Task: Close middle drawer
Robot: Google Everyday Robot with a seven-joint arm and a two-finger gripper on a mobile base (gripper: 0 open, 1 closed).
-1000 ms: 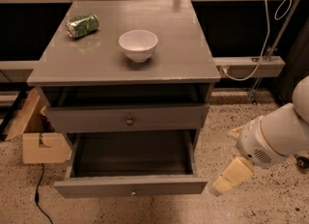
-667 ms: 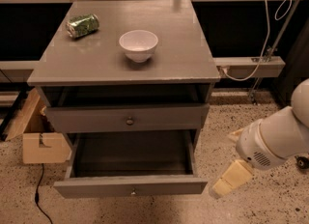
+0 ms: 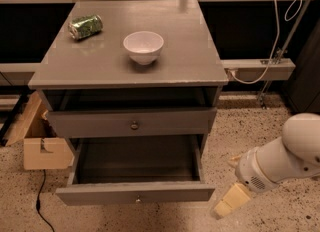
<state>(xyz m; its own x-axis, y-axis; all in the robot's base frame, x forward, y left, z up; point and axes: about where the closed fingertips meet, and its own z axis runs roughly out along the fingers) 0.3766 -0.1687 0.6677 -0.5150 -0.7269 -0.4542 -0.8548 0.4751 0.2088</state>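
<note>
Cabinet (image 3: 190,61) of grey wood stands at the middle of the scene on a speckled floor (image 3: 240,126). The middle drawer (image 3: 100,194) is pulled far out toward the near side. Its low, flat front panel sits well forward of the cabinet body, and the deep grey box behind it is open to view. A tiny pale knob (image 3: 137,199) marks the centre of that panel. Above it, the taller upper drawer (image 3: 90,124) with a darker knob (image 3: 134,125) sits slightly proud of the frame, with a dark gap showing over it.

The gripper (image 3: 225,186) hangs low at the near right, just beside the right end of the middle drawer's front panel and not touching it. One pale finger (image 3: 231,201) points down and left toward the panel's right corner. The tip of the other shows above the white wrist, so the two stand apart with nothing between them. The white arm (image 3: 290,156) runs off to the right edge.

On the cabinet top, a white bowl (image 3: 143,46) sits near the centre and a crushed green can (image 3: 85,26) lies at the far left. A cardboard box (image 3: 42,151) rests on the floor to the left of the cabinet, with a black cable (image 3: 41,203) trailing near it.
</note>
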